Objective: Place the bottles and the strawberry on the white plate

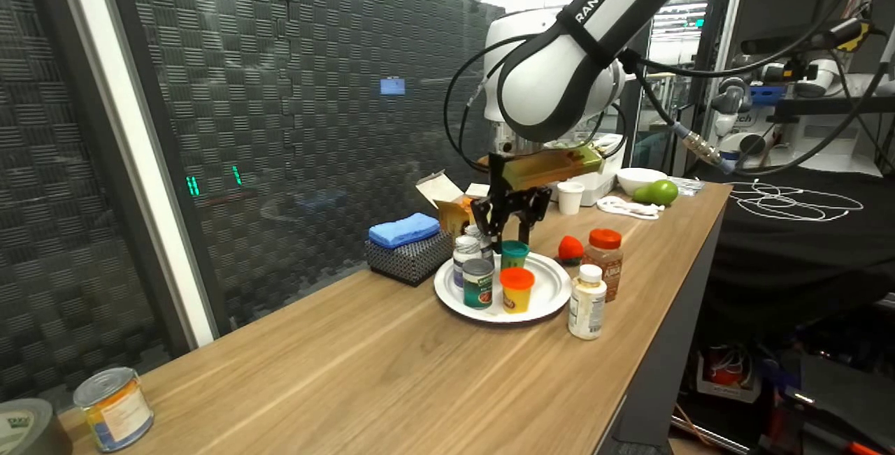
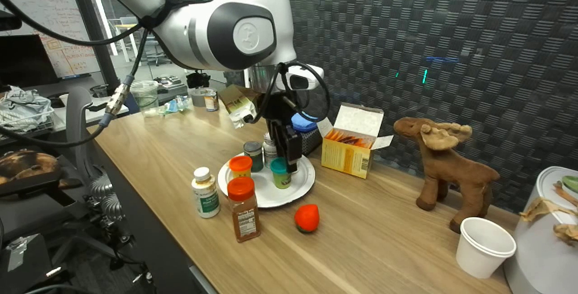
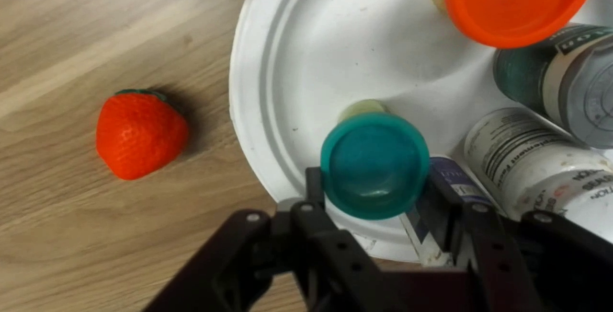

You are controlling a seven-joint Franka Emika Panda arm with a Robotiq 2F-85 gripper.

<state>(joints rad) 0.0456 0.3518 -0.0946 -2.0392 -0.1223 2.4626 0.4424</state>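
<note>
My gripper [image 1: 511, 240] is lowered over the white plate [image 1: 549, 282], its fingers on both sides of a short green-capped bottle [image 3: 375, 166] and apparently touching it. That bottle is upright on the plate. The plate also bears an orange-capped squat bottle [image 1: 517, 294], two white bottles [image 1: 466, 259] and a dark green can [image 1: 478, 287]. A white-capped bottle [image 1: 586, 308] and a red-capped bottle [image 2: 244, 212] stand on the table beside the plate. The red strawberry [image 3: 141, 132] lies on the table just off the plate's rim; it also shows in both exterior views [image 1: 570, 249] [image 2: 307, 217].
A dark mesh box [image 1: 412, 259] with a blue cloth and an open yellow box [image 2: 345, 156] stand by the wall. A brown plush moose [image 2: 451, 167] and white cups [image 2: 483, 249] are farther along. A labelled tin [image 1: 115, 409] stands at the table's far end.
</note>
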